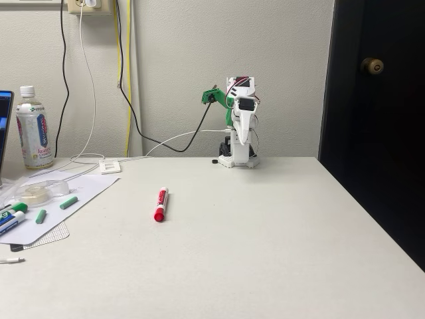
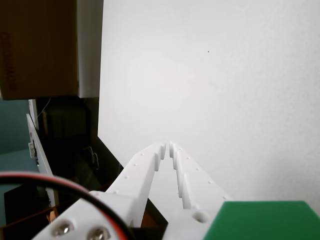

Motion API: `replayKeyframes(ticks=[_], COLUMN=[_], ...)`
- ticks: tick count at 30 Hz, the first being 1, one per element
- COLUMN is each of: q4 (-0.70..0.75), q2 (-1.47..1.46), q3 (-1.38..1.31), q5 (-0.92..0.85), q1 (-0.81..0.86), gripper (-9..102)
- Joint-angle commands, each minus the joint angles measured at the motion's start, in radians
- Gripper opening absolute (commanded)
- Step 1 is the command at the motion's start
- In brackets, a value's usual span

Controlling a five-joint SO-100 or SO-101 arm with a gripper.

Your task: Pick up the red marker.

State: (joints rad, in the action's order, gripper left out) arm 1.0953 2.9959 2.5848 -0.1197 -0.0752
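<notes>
Marker lies left of and nearer than the folded arm.

In the fixed view we see the red marker [image 1: 161, 204] on the worktop [image 1: 265, 232], long axis running near-to-far; the jaws [image 2: 167, 145], to its right and farther back, sit nearly closed and empty.

White table [image 1: 279, 252], red marker [image 1: 160, 204], bottle [image 1: 34, 128]

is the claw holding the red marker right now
No, the red marker lies alone on the table, and the claw is shut on nothing.
</notes>
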Motion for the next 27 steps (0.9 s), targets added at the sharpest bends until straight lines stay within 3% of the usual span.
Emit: replayKeyframes(ticks=[1, 27], q4=[-0.153, -0.163], q2=[-0.212, -0.212], q3=[-0.077, -0.074], q5=[0.084, 0.089], q1=[0.107, 0.129], gripper=[0, 0])
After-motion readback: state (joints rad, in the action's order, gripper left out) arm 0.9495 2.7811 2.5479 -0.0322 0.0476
